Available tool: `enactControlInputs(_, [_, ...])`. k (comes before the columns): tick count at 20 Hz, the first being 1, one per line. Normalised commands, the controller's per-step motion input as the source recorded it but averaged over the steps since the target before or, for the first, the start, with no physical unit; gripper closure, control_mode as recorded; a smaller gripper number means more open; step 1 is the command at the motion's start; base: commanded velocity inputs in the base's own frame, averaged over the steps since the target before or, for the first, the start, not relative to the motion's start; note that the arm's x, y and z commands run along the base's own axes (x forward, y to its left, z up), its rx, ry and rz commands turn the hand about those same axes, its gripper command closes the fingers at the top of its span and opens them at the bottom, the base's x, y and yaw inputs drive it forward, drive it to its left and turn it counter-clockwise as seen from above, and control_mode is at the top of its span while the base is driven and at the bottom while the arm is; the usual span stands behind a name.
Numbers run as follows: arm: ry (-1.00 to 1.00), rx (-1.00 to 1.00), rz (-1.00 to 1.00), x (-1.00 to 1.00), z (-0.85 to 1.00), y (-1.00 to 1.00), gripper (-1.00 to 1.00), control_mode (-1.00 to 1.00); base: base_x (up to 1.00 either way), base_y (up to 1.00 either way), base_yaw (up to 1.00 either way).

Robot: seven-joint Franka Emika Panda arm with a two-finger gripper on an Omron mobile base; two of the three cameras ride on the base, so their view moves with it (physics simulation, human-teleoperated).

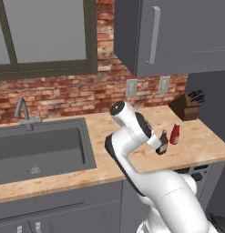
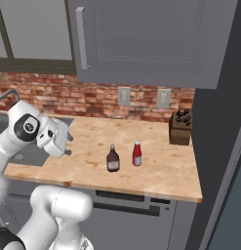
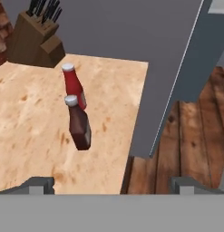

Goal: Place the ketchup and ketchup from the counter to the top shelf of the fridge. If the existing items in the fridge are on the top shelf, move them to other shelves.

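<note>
Ahead of open pincer (image 2: 68, 145), ketchup bottles (image 3: 77, 111) upright

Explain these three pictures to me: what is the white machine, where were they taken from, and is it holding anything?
The white machine is a robot arm in a computer-drawn kitchen. Two pictures come from cameras behind it, to its left and right; the third looks out from its hand. Its gripper stands open above the counter and holds nothing. On the counter stand two ketchup bottles side by side: a bright red bottle and a dark bottle, both upright with pale caps. Behind them is a knife block, and a sink is set into the counter on the left. The grey wall on the right is the fridge.
</note>
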Motion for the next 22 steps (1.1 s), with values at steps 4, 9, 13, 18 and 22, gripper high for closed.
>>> enactControlInputs(4, [0.02,-0.09,-0.01,0.11,-0.34,-0.16,-1.00,-1.00,0.00,0.00,0.00])
enactControlInputs(9, [0.01,-0.08,-0.02,0.09,-0.29,-0.14,-1.00,-1.00,0.00,0.00,0.00])
enactControlInputs(13, [0.00,-0.07,-0.02,0.08,-0.25,-0.08,-1.00,-1.00,0.00,0.00,0.00])
enactControlInputs(18, [0.00,-0.06,-0.01,0.15,-0.19,-0.04,-1.00,-1.00,0.00,0.00,0.00])
enactControlInputs(22, [0.03,-0.05,-0.04,0.23,-0.05,-0.06,-1.00,-1.00,0.00,0.00,0.00])
